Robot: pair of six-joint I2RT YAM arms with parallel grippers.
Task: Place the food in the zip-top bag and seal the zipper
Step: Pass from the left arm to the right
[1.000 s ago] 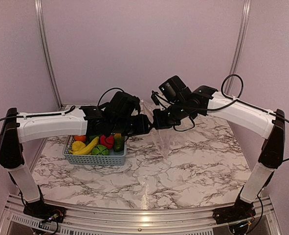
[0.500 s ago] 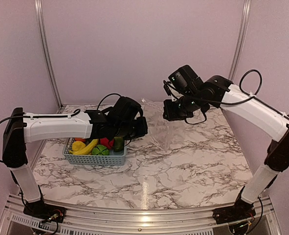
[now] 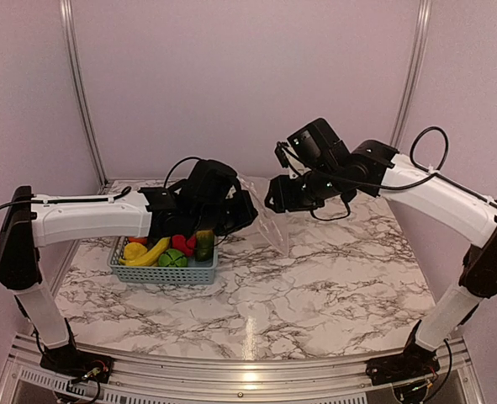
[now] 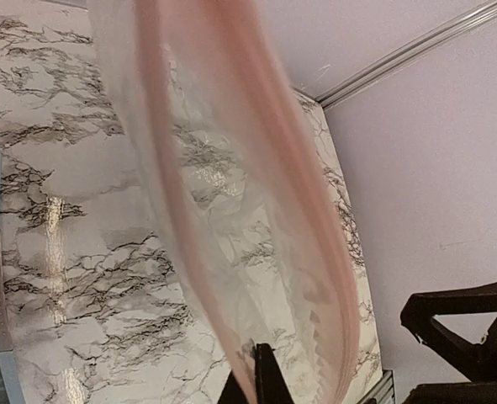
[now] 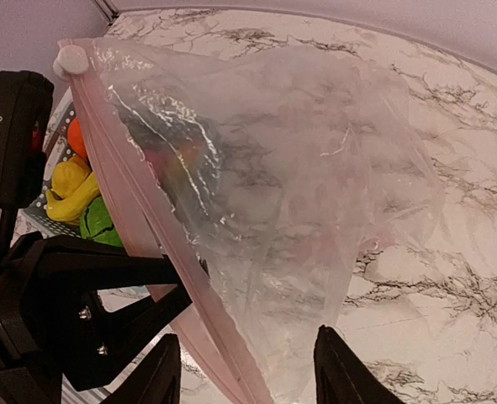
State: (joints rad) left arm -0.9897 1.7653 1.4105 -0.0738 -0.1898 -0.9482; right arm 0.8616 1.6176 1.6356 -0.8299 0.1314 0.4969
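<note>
The zip-top bag hangs in the air over the middle of the table, clear and crinkly. My left gripper is shut on its pinkish zipper, with the dark fingertips pinched on the strip. In the right wrist view the bag droops between the spread fingers of my right gripper, which is open and grips nothing. A white slider sits at the zipper's far end. The food lies in the basket: banana, red apple, green pepper, melon.
The grey-blue perforated basket stands at the table's left, under my left forearm. The marble tabletop spreads to the front and right. Pink walls and metal posts close the back and sides.
My left gripper has shut on the bag's zipper edge. My right gripper has let go of the bag, opened, drawn back to the right, then come in close again.
</note>
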